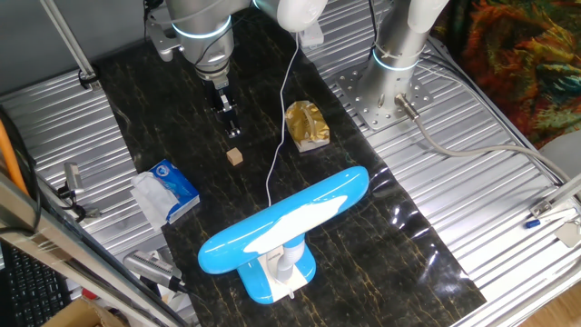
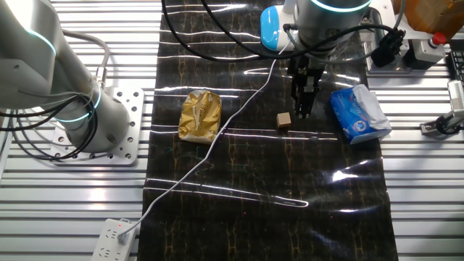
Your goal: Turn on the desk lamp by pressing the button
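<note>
In one fixed view, the desk lamp (image 1: 283,227) sits at the lower centre of the frame on the dark marbled mat (image 1: 381,254), its long blue-and-white head slanting up to the right above its base. Its thin white cord (image 1: 280,136) runs toward the top of the frame. Left of the lamp lies a blue-and-white tissue packet (image 1: 166,190). Higher up sit a small wooden cube (image 1: 235,156) and, to its right, a crumpled gold packet (image 1: 307,124). The gripper (image 1: 232,128) hangs just above the cube at upper centre; its fingers are parted.
</note>
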You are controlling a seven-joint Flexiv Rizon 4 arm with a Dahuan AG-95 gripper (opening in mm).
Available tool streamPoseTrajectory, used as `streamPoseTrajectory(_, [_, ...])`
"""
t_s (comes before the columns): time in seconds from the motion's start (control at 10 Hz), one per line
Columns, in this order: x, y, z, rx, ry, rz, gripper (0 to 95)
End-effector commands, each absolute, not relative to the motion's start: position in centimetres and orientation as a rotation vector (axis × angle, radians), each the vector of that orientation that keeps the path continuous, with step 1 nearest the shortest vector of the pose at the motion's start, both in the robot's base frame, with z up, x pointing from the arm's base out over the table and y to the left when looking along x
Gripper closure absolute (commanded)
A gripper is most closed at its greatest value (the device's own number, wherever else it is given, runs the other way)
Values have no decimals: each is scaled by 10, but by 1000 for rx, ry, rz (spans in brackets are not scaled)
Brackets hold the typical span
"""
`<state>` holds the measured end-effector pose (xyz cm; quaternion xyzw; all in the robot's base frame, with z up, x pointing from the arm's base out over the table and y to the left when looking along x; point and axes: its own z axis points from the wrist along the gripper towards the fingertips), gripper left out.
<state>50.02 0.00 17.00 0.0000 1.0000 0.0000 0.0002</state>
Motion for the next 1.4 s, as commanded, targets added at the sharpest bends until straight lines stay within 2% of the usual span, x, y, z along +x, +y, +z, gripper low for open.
streamPoseTrajectory(0.1, [500, 0, 170, -272, 3060, -145, 950])
streamPoseTrajectory(0.3, [500, 0, 170, -173, 3068, 24, 950])
streamPoseTrajectory(0.8, [500, 0, 170, -183, 3076, -3, 950])
streamPoseTrajectory(1.2, [501, 0, 169, -187, 3076, -134, 950])
streamPoseTrajectory(1.4, [503, 8, 166, -139, 3075, -131, 950])
